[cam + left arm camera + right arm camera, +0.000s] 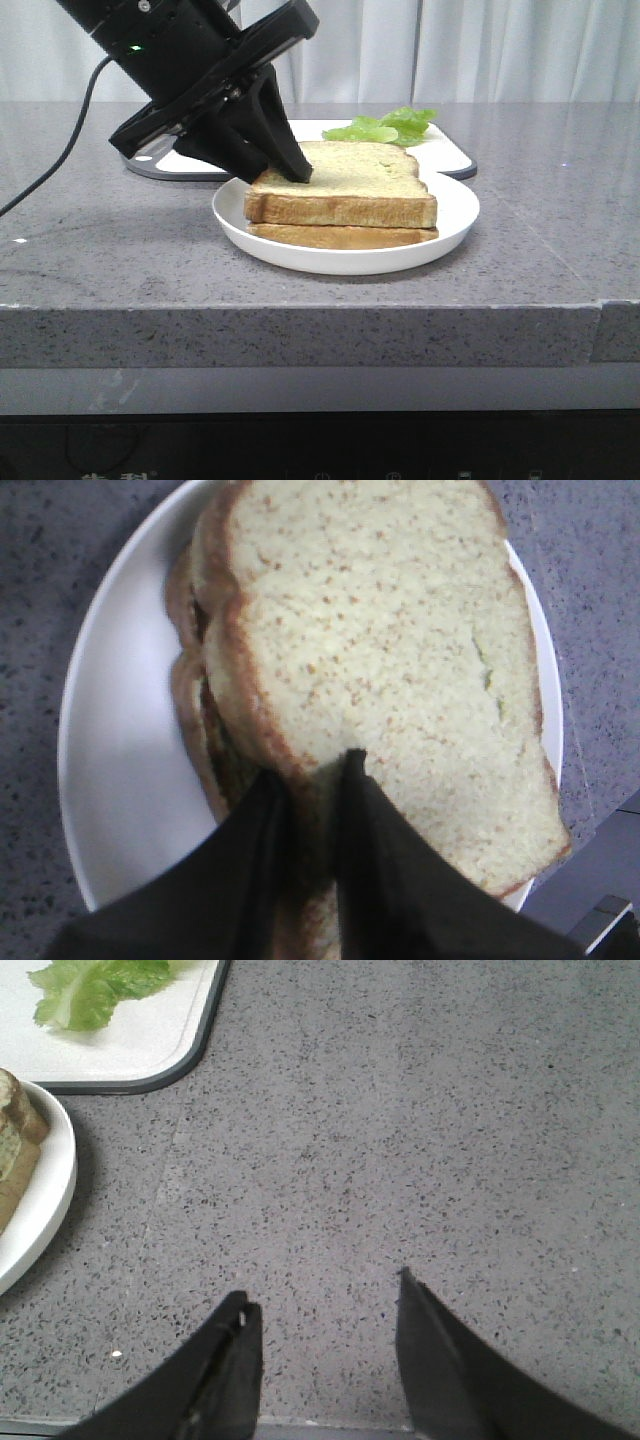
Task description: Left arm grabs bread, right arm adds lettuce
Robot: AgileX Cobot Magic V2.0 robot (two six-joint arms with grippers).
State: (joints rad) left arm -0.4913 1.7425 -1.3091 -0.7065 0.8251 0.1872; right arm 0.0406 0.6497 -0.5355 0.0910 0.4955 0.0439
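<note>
The bread, a thick tan slice with a brown crust, lies on top of a thinner slice on a white plate. My left gripper reaches down from the left and is shut on the bread's left corner. In the left wrist view one finger lies on the bread's face and the other under its crust, the gripper pinching that edge. The lettuce lies on a white board behind the plate and also shows in the right wrist view. My right gripper is open and empty over bare counter.
The white board with a dark rim lies behind the plate; its corner shows in the right wrist view. The plate's rim is beside the right gripper. The grey counter's front edge runs below the plate. A black cable hangs at the left.
</note>
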